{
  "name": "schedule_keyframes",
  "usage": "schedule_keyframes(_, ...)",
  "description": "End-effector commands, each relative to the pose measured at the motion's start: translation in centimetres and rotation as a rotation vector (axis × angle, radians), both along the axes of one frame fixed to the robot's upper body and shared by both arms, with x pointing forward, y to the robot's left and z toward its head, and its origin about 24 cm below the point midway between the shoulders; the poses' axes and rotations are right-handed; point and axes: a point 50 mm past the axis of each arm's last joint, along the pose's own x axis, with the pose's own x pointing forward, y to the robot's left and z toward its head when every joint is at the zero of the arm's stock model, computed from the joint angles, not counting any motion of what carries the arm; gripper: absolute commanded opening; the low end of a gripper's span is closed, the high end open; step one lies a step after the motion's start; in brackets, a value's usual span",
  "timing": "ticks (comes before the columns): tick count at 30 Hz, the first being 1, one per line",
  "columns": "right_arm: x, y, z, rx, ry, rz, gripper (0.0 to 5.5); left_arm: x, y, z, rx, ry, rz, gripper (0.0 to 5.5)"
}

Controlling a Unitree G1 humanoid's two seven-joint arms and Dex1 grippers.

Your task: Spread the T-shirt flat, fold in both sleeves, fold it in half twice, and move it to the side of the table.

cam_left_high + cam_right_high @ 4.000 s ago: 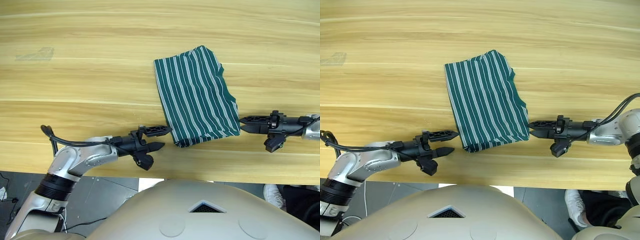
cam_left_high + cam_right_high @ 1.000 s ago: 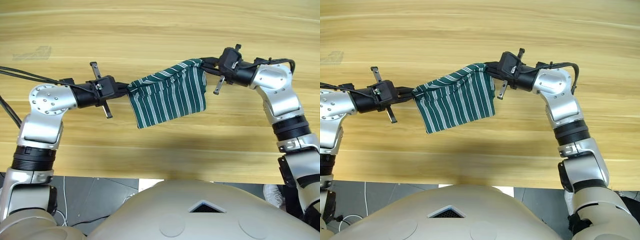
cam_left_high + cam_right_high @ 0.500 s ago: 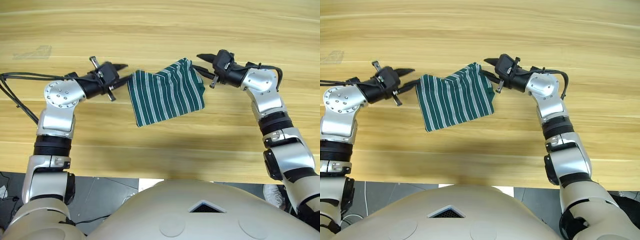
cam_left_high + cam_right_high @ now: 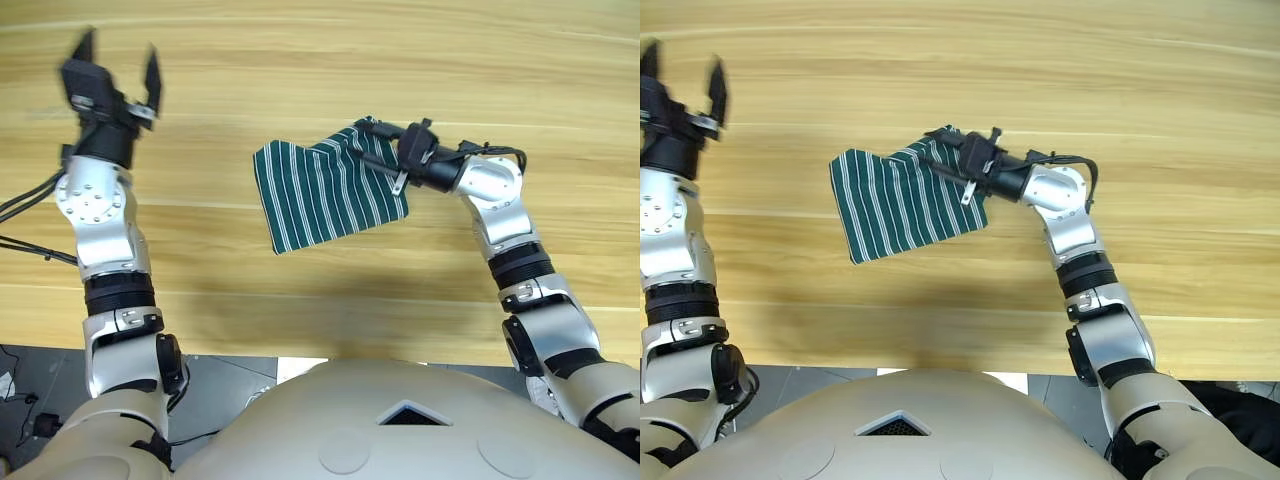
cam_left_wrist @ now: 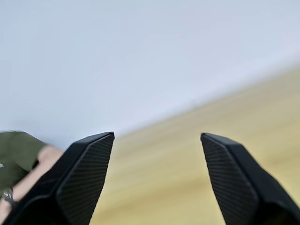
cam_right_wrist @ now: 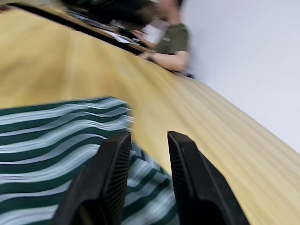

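A wooden table (image 4: pixel 300 50) spans the scene, with a pale wall (image 5: pixel 140 47) beyond. The left gripper (image 4: pixel 118 55) sits far left, fingers wide apart. The folded striped shirt (image 4: pixel 320 200) lies mid-table. The right gripper (image 4: pixel 368 140), fingers narrowly apart, hides its far right corner.

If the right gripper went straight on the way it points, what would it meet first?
That is unclear: the right gripper points toward the robot's left, above the striped fabric, but whether its path would stay clear of the cloth can't be told; clearing the cloth, it meets only bare table.
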Motion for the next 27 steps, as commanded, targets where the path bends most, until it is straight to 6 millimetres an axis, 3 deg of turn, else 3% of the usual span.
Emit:
schedule_keyframes(1, -0.1, 1.3, -0.6, -0.054, -0.005, 0.043, 1.45, -1.6, -0.7, 0.9, -0.070, -0.074, 0.003, 3.42)
schedule_keyframes(4, -0.1, 2.4, -1.4, -0.082, 0.002, 0.059, 1.45, -2.1, -1.7, 0.9, -0.109, -0.088, -0.026, 3.42)
schedule_keyframes(12, 0.7, 3.8, -3.2, -0.191, 0.089, 0.064, 0.05, -1.9, -3.2, -0.1, -0.088, -0.061, -0.045, 3.47)
schedule_keyframes(16, 1.1, 3.9, -4.5, -0.270, 0.140, 0.030, 0.02, -1.9, -3.7, -0.5, -0.080, -0.055, -0.045, 3.47)
schedule_keyframes(18, 2.0, 2.9, -5.3, -0.323, 0.199, -0.060, 0.02, -1.9, -3.9, -0.7, -0.071, -0.047, -0.049, 3.47)
schedule_keyframes(22, 4.3, -2.2, -6.7, -0.443, 0.348, -0.383, 0.02, -2.0, -3.8, -1.2, -0.073, -0.030, -0.051, 3.47)
schedule_keyframes(27, 4.1, -13.6, -7.3, -0.584, 0.455, -0.827, 0.02, -2.3, -3.8, -1.3, -0.076, -0.028, -0.053, 3.47)
